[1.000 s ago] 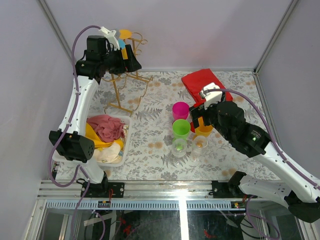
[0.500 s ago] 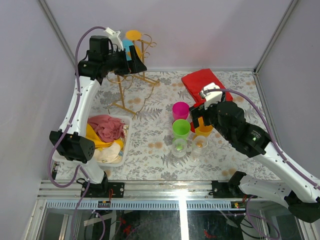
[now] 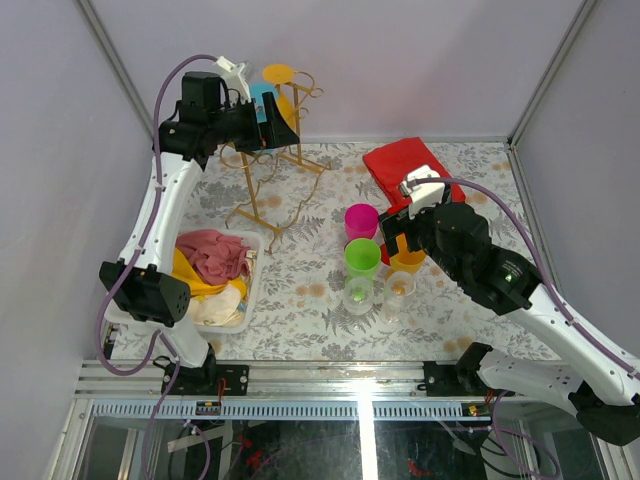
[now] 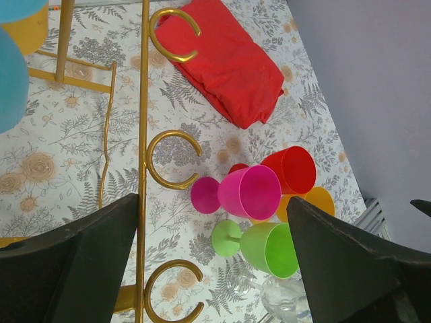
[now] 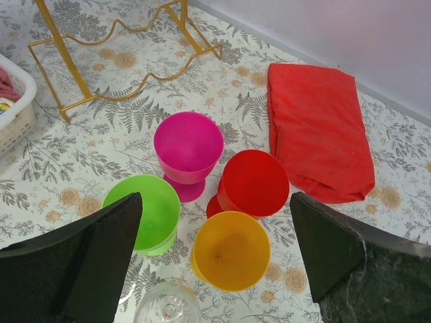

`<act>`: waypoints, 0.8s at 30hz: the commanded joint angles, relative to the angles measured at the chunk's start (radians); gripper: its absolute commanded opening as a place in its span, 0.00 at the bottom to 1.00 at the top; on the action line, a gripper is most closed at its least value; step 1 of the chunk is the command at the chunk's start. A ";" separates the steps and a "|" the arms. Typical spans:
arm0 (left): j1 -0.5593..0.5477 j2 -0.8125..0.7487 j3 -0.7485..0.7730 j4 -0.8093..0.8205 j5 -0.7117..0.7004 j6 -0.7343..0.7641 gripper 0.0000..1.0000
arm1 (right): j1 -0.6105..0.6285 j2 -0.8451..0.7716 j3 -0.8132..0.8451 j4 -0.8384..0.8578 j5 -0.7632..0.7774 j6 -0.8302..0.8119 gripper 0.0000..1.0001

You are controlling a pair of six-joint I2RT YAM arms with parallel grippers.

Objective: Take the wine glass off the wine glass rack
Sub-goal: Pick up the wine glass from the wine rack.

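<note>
The gold wire wine glass rack [image 3: 248, 190] stands at the back left and leans. A blue wine glass [image 3: 262, 100] and an orange one [image 3: 280, 75] hang at its top. My left gripper [image 3: 280, 125] is up there, open, with neither glass between its fingers. In the left wrist view the rack's post [image 4: 143, 101] runs just inside my left finger [image 4: 67, 269], and the blue glass [image 4: 10, 81] and orange glass [image 4: 27, 30] sit at the upper left, outside the jaws. My right gripper [image 3: 400, 240] hovers open over the standing glasses.
Pink [image 5: 188, 145], green [image 5: 143, 212], red [image 5: 254, 183], orange [image 5: 230, 250] and clear [image 5: 168, 309] glasses stand mid-table. A folded red cloth [image 3: 410, 165] lies behind them. A white basket [image 3: 252, 270] of cloths sits front left. Walls close in on three sides.
My left arm has swung to the right at the rack's top. The rack's upper part and its hanging glasses have shifted right with it. The right arm has not moved.
</note>
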 commanded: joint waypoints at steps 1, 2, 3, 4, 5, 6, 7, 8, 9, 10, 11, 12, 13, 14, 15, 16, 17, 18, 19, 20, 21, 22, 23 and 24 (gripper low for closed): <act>-0.019 -0.041 0.044 0.028 0.079 -0.021 0.88 | 0.006 -0.006 0.032 0.044 0.009 0.004 0.98; -0.019 -0.041 0.049 0.027 0.077 -0.021 0.88 | 0.006 -0.007 0.032 0.042 0.009 0.003 0.98; -0.019 -0.042 0.056 0.027 0.070 -0.021 0.88 | 0.005 -0.006 0.033 0.042 0.009 0.004 0.98; -0.019 -0.044 0.065 0.027 0.061 -0.020 0.88 | 0.006 -0.006 0.033 0.042 0.009 0.003 0.98; -0.019 -0.045 0.073 0.028 0.047 -0.017 0.88 | 0.006 -0.007 0.033 0.042 0.009 0.003 0.98; -0.019 -0.044 0.083 0.028 0.034 -0.015 0.88 | 0.006 -0.007 0.034 0.042 0.010 0.002 0.98; -0.018 -0.044 0.092 0.028 0.011 -0.014 0.88 | 0.006 -0.007 0.031 0.042 0.011 0.002 0.98; -0.019 -0.043 0.102 0.027 -0.011 -0.013 0.89 | 0.006 -0.007 0.031 0.042 0.012 0.003 0.98; -0.019 -0.042 0.111 0.029 -0.029 -0.010 0.89 | 0.006 -0.007 0.031 0.042 0.013 0.003 0.98; -0.019 -0.041 0.120 0.033 -0.044 -0.009 0.90 | 0.005 -0.007 0.031 0.041 0.013 0.003 0.98; -0.018 -0.041 0.126 0.041 -0.058 -0.007 0.90 | 0.005 -0.007 0.031 0.041 0.013 0.003 0.98; -0.019 -0.042 0.127 0.051 -0.067 -0.007 0.90 | 0.006 -0.005 0.031 0.042 0.014 0.001 0.98; -0.019 -0.043 0.129 0.064 -0.078 -0.007 0.91 | 0.006 -0.004 0.031 0.041 0.015 0.000 0.98; -0.019 -0.045 0.130 0.079 -0.089 -0.007 0.91 | 0.006 -0.004 0.031 0.041 0.017 0.000 0.98; -0.018 -0.048 0.128 0.095 -0.104 -0.006 0.92 | 0.006 -0.005 0.032 0.041 0.018 -0.002 0.98; -0.017 -0.050 0.130 0.112 -0.120 -0.002 0.93 | 0.006 -0.003 0.031 0.040 0.019 -0.003 0.98; -0.017 -0.049 0.131 0.127 -0.148 -0.001 0.94 | 0.006 -0.004 0.032 0.040 0.021 -0.004 0.98; -0.014 -0.047 0.132 0.141 -0.175 -0.002 0.96 | 0.005 -0.003 0.032 0.040 0.021 -0.006 0.98; -0.012 -0.045 0.133 0.156 -0.201 -0.006 0.96 | 0.006 -0.002 0.031 0.040 0.022 -0.005 0.98; -0.005 -0.040 0.131 0.175 -0.229 -0.018 0.97 | 0.006 -0.002 0.031 0.040 0.022 -0.005 0.98; 0.000 -0.034 0.129 0.196 -0.253 -0.027 0.97 | 0.006 -0.002 0.032 0.040 0.022 -0.005 0.98; 0.009 -0.029 0.125 0.218 -0.270 -0.039 0.97 | 0.006 -0.002 0.032 0.040 0.022 -0.006 0.98; 0.018 -0.024 0.117 0.244 -0.282 -0.050 0.97 | 0.005 -0.002 0.031 0.040 0.022 -0.005 0.98; 0.028 -0.019 0.110 0.269 -0.292 -0.067 0.97 | 0.006 -0.002 0.032 0.039 0.022 -0.006 0.98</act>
